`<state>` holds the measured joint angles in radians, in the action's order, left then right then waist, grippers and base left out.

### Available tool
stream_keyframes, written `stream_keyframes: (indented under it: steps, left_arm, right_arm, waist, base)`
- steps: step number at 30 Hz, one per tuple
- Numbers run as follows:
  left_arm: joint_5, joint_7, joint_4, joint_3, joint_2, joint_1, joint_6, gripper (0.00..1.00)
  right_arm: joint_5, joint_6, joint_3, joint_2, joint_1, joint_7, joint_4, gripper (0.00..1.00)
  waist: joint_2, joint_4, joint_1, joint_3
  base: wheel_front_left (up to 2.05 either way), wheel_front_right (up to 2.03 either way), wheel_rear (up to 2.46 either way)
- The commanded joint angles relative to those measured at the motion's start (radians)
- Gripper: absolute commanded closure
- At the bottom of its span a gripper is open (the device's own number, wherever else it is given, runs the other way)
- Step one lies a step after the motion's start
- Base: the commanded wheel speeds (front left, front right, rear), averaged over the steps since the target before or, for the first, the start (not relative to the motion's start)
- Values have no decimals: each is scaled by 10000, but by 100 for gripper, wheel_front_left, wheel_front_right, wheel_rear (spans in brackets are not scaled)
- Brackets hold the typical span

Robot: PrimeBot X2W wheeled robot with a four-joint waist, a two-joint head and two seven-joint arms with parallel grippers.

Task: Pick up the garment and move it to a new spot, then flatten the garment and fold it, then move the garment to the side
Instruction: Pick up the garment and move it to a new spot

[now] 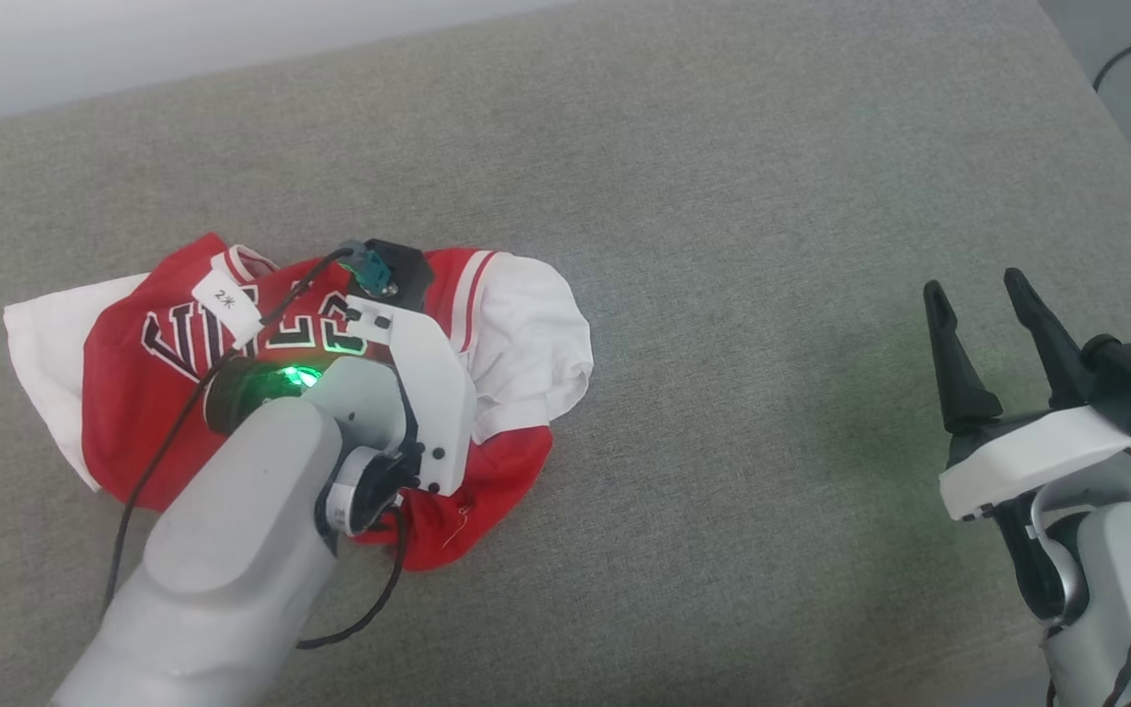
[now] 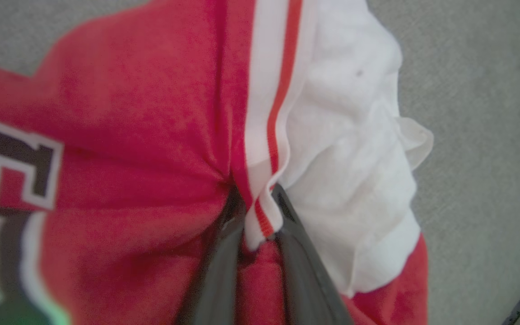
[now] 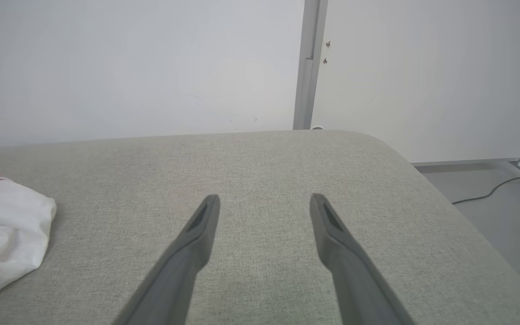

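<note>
Left pincer [image 2: 260,212] clamped on a fold of striped trim; right pincer [image 1: 973,285] spread wide and empty.
Garment [image 1: 134,393] lies crumpled on the left of the grey padded surface [image 1: 723,196]. Likely light and limp, will sag; seams or shoulders look the best holds.

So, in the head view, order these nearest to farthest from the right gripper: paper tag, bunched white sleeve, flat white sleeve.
1. Bunched white sleeve, right end of the shirt.
2. Paper tag, at the collar.
3. Flat white sleeve, far left.
</note>
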<state>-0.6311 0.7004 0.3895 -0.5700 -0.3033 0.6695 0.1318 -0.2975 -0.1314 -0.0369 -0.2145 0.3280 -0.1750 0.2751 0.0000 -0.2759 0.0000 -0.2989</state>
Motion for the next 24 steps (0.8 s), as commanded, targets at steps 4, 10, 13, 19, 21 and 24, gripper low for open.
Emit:
stream_keyframes:
  steps: [4, 10, 13, 19, 21, 24]
  left_arm:
    - [-134, -245, 732, -134, 195, -5, -260, 0]
    - [-230, -982, 832, -87, 293, 236, -814, 0]
    - [-278, -1455, 488, 9, 165, 141, -1078, 0]
    - [-194, -2606, -647, 487, -564, -449, -1261, 0]
    - [-247, -3054, -1084, 754, -885, -696, -1272, 0]
    - [-312, -3722, -1659, 1221, -1377, -1268, -1197, 0]
  right_arm:
    - [0, 14, -71, -20, 94, -71, 121, 0]
    - [82, 14, -93, -146, -96, -32, 187, 0]
    - [106, 14, -50, -207, -215, 39, 165, 0]
    - [296, 14, 151, -236, -577, 164, 8, 0]
    - [360, 14, 231, -246, -697, 236, -33, 0]
    - [459, 14, 323, -228, -891, 346, -146, 0]
  waist:
    - [0, 100, 0, 118]
    - [0, 445, 0, 569]
    - [0, 681, 0, 884]
    - [0, 1238, 0, 1538]
    - [0, 1433, 0, 1740]
    - [0, 1698, 0, 2026]
  base:
    - [0, 0, 0]
    - [0, 0, 0]
    - [0, 0, 0]
    - [0, 0, 0]
    - [0, 0, 0]
    - [0, 0, 0]
